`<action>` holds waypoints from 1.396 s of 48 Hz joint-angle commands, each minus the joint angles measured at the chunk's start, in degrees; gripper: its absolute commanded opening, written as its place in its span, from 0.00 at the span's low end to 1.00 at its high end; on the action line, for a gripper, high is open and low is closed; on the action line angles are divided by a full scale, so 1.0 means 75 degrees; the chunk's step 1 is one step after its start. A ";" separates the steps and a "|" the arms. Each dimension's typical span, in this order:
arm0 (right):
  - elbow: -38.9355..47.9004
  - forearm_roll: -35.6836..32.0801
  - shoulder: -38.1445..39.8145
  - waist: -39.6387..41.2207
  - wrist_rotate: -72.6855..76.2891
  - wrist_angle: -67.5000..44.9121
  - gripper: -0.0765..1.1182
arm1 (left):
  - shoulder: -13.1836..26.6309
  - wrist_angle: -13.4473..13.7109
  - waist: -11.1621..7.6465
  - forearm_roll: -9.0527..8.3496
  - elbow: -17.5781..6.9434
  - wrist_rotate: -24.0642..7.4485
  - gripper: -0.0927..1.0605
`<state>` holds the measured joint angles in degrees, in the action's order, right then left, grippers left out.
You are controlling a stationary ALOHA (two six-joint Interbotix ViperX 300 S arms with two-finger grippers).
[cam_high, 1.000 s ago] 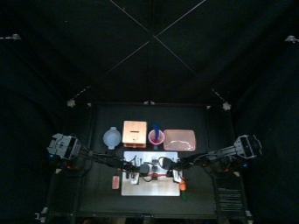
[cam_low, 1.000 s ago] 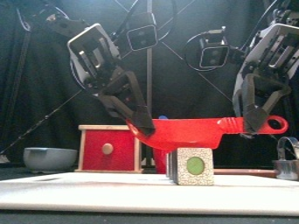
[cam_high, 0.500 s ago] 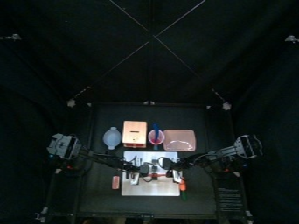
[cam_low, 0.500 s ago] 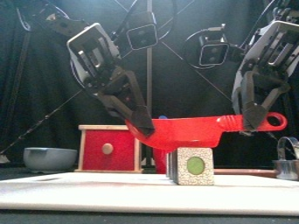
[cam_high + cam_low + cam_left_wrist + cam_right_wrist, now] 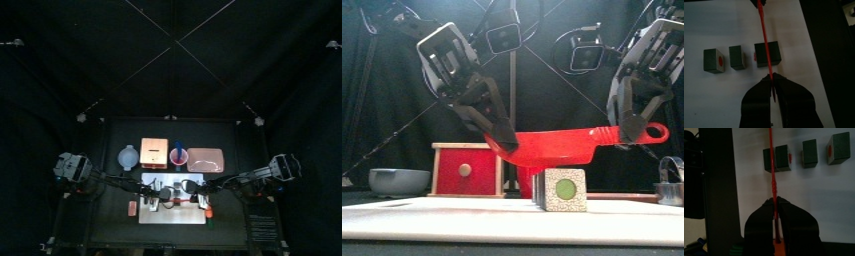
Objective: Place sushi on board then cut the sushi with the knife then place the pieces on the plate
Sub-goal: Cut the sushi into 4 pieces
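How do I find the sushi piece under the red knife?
Look at the white cutting board, where four dark green sushi pieces sit in a row. Yours is the end piece, right under the red knife. It touches the piece next to it.

The top view is very dim. The curtain [image 5: 171,60] and the table's edges sink into black, and only the white board [image 5: 174,212] and the things just behind it catch light. The source of that light cannot be told. The front view is brighter: the board's near edge is a soft, pale band, and the red knife [image 5: 563,150] stands vivid against the dark. In the wrist views the board is evenly lit, while the left gripper [image 5: 771,82] and right gripper [image 5: 775,208] are dark, slightly blurred shapes.
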<state>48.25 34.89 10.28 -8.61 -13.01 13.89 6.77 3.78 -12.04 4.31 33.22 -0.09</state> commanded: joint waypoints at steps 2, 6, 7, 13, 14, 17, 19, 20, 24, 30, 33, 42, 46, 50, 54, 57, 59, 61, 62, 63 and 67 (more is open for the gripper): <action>-0.0094 0.0035 0.0164 -0.0012 0.0000 -0.0070 0.34 | -0.0117 -0.0035 0.0012 -0.0023 -0.0188 -0.0012 0.46; -0.0094 0.0035 0.0141 -0.0023 0.0000 -0.0082 0.34 | -0.0105 -0.0035 0.0012 -0.0023 -0.0188 -0.0012 0.46; -0.0094 0.0035 0.0129 -0.0023 0.0000 -0.0070 0.34 | -0.0105 -0.0035 0.0012 -0.0023 -0.0176 -0.0012 0.46; -0.0082 0.0047 0.0117 -0.0023 0.0000 -0.0070 0.34 | -0.0059 -0.0035 0.0012 -0.0023 -0.0176 -0.0012 0.46; -0.0070 0.0035 0.0105 -0.0023 0.0000 -0.0070 0.34 | -0.0047 -0.0035 0.0012 -0.0023 -0.0164 -0.0012 0.46; -0.0070 0.0035 0.0094 -0.0023 0.0000 -0.0070 0.34 | -0.0023 -0.0035 0.0012 -0.0023 -0.0164 -0.0012 0.46; -0.0070 0.0047 0.0070 -0.0023 0.0000 -0.0070 0.34 | 0.0012 -0.0035 0.0012 -0.0023 -0.0164 -0.0012 0.46; -0.0070 0.0035 0.0059 -0.0023 0.0000 -0.0070 0.34 | 0.0012 -0.0035 0.0023 -0.0023 -0.0164 -0.0012 0.46; -0.0070 0.0047 0.0035 -0.0023 0.0000 -0.0070 0.34 | 0.0035 -0.0035 0.0012 -0.0023 -0.0164 -0.0012 0.46; -0.0070 0.0035 0.0000 -0.0012 0.0000 -0.0082 0.34 | 0.0035 -0.0035 0.0023 -0.0023 -0.0152 -0.0012 0.46; -0.0070 0.0047 -0.0023 -0.0012 0.0000 -0.0105 0.34 | 0.0047 -0.0035 0.0035 -0.0023 -0.0152 -0.0012 0.46; -0.0047 0.0047 -0.0164 -0.0012 0.0000 -0.0105 0.34 | 0.0117 -0.0035 0.0047 -0.0023 -0.0117 0.0000 0.46; -0.0047 0.0082 -0.0258 -0.0023 0.0000 -0.0105 0.34 | 0.0187 -0.0035 0.0035 -0.0012 -0.0117 0.0000 0.46; -0.0059 0.0117 -0.0363 -0.0035 0.0000 -0.0105 0.34 | 0.0246 -0.0035 0.0035 0.0035 -0.0117 0.0000 0.46; -0.0082 0.0117 -0.0480 -0.0059 0.0000 -0.0105 0.34 | 0.0316 -0.0035 0.0047 0.0082 -0.0117 0.0000 0.46; -0.0105 0.0129 -0.0574 -0.0082 0.0000 -0.0105 0.34 | 0.0375 -0.0035 0.0035 0.0152 -0.0117 0.0000 0.46; -0.0129 0.0129 -0.0656 -0.0117 0.0000 -0.0105 0.34 | 0.0410 -0.0035 0.0023 0.0211 -0.0117 -0.0012 0.46; -0.0152 0.0129 -0.0715 -0.0152 0.0012 -0.0105 0.34 | 0.0445 -0.0035 0.0023 0.0258 -0.0117 -0.0012 0.46; -0.0152 0.0129 -0.0738 -0.0164 0.0012 -0.0105 0.34 | 0.0457 -0.0035 0.0012 0.0281 -0.0117 -0.0012 0.46; -0.0164 0.0141 -0.0785 -0.0187 0.0012 -0.0105 0.34 | 0.0469 -0.0035 0.0012 0.0293 -0.0117 -0.0012 0.46; -0.0187 0.0176 -0.0879 -0.0199 0.0000 -0.0105 0.34 | 0.0492 -0.0035 0.0012 0.0375 -0.0117 -0.0012 0.46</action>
<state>47.81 35.86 3.16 -9.76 -13.01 13.01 10.90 3.69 -11.78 6.68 33.22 0.00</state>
